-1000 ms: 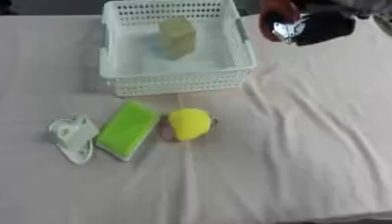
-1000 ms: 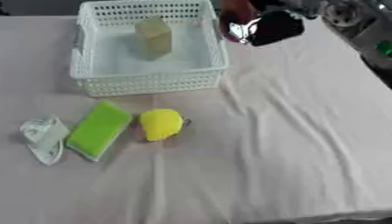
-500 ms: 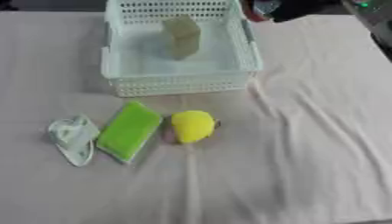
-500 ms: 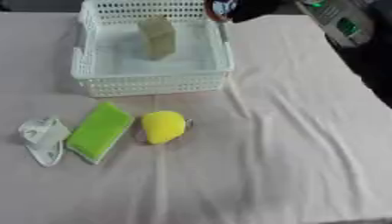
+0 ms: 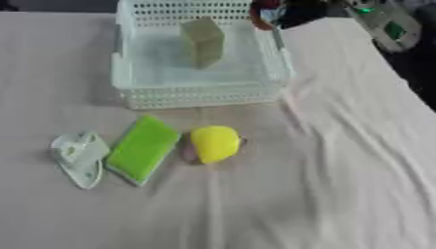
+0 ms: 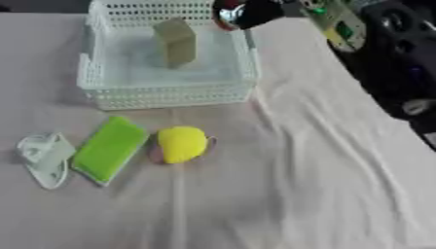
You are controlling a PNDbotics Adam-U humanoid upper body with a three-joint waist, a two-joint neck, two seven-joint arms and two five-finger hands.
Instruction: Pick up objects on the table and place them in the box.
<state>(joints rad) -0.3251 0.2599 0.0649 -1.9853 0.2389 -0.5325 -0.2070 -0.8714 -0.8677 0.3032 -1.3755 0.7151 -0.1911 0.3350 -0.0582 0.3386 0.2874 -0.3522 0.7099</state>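
Three items left on the cloth, one already in the box. Olive-tan block (image 5: 203,41) standing upright inside the white mesh box (image 5: 201,92), toward its far half. Outside, near the box's front wall: yellow rounded object (image 5: 214,143) in the middle, green flat pad (image 5: 142,149) just beside it on its left, pale whitish packet (image 5: 79,155) further left, close to the pad. All three well apart from the box wall, none stacked.

Right hand (image 6: 245,12) up at the box's far right corner, above the rim, dark with a shiny patch and a touch of red. Blurred; cannot tell whether fingers are spread or curled, or whether anything is carried. Left hand nowhere in either view.

Likely step: reach down for the next item. Yellow object nearest the right hand's side, so best taken first. Approach from above and from the right, clear of the green pad. Rounded shape, probably prone to rolling; close thumb and fingers across its widest part. Lift straight up before swinging over the front wall, then lower into the bare near half, away from the upright block, to avoid toppling it. White cloth (image 5: 340,175) wrinkled; beware snagging a fold.
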